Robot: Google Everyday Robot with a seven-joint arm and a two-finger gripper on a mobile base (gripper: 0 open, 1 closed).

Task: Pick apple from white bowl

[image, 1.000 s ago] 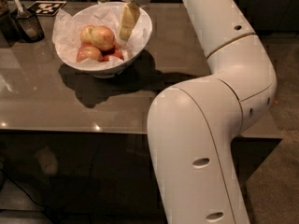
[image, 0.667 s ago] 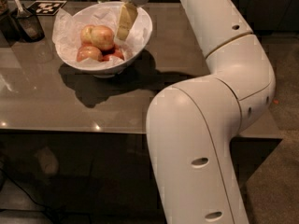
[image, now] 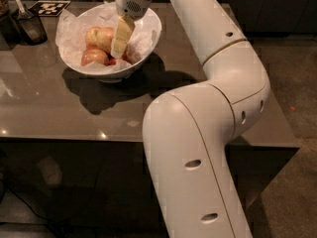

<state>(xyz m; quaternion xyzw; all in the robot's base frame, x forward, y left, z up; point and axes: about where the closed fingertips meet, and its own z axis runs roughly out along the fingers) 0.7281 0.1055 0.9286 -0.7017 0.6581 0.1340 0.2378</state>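
The white bowl [image: 143,43] stands on the grey table at the back left, lined with crumpled white paper. The golden-yellow apple [image: 99,37] lies in it at the upper left of the pile. A pink-red apple [image: 94,57] lies in front of it, and deep red apples [image: 128,58] show to the right. My gripper [image: 120,44] reaches down into the bowl from above. It is just right of the yellow apple and touches or nearly touches its side. It hides part of the fruit behind it.
A small dark container with a utensil [image: 27,24] stands at the table's far left, next to a black-and-white marker tag [image: 47,6]. My large white arm [image: 218,73] spans the table's right half. The table's front edge [image: 74,139] runs below the bowl.
My gripper has moved left and down, deeper into the bowl and closer to the yellow apple. The bowl and apples have not moved.
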